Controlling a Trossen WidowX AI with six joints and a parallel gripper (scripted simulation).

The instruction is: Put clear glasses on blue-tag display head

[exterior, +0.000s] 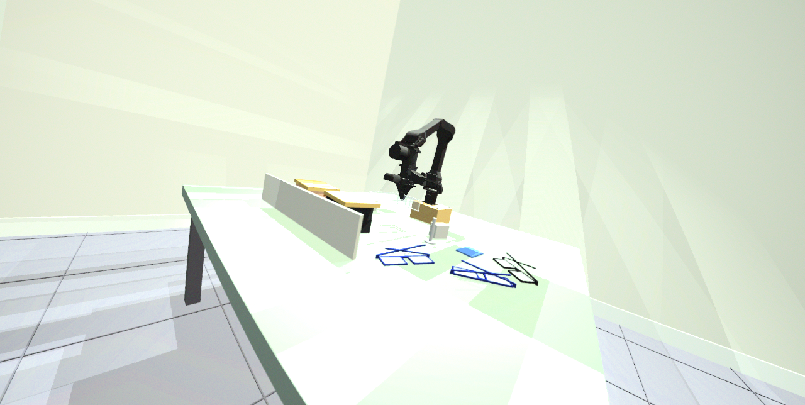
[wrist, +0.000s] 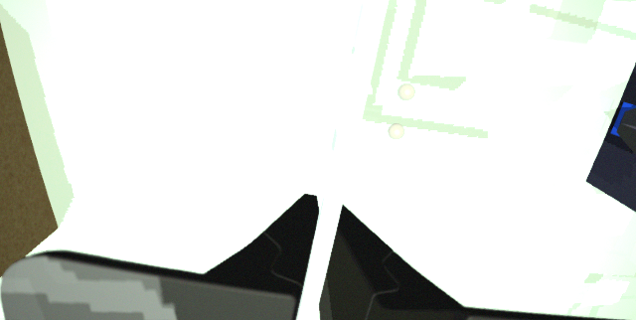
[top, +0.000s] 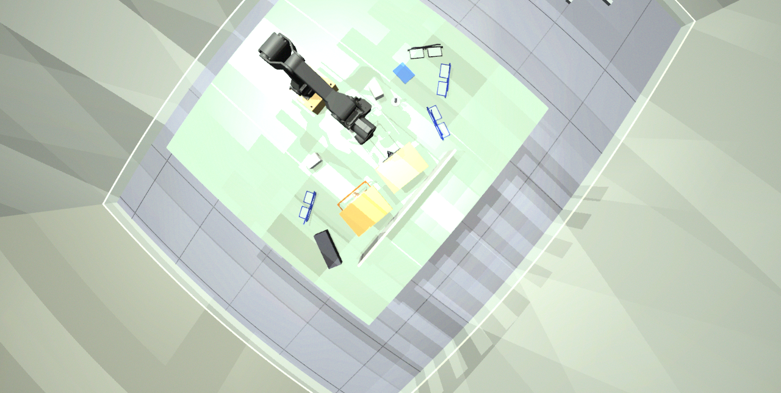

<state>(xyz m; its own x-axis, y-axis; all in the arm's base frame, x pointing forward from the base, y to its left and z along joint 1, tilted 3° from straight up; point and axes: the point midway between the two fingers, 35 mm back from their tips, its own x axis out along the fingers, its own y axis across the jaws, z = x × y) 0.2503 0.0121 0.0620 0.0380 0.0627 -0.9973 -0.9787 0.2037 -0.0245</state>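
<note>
The gripper (wrist: 329,203) is pinched nearly closed on the clear glasses (wrist: 397,111), whose thin transparent frame runs up between the two dark fingers; two pale nose pads and faint greenish outlines are about all that shows of them, at 1 o'clock from the fingertips in the wrist view. At 3 o'clock there, the dark side of a display head (wrist: 613,171) carries a spot of blue at the frame's edge.

From the top, the arm (top: 319,90) reaches toward 4 o'clock from its tan base block (top: 312,104), the gripper hanging above the surface (top: 218,133) just short of the nearer tan-topped head (top: 404,165). The second head (top: 364,210), at 7 o'clock from the first, wears an orange frame. A long pale board (top: 406,207) stands behind both heads.

Farther out, blue glasses (top: 438,121) lie at 3 o'clock from the gripper, more blue glasses (top: 443,79) and a black pair (top: 426,52) at 1 to 2 o'clock, and a blue square card (top: 403,72) nearer.
</note>
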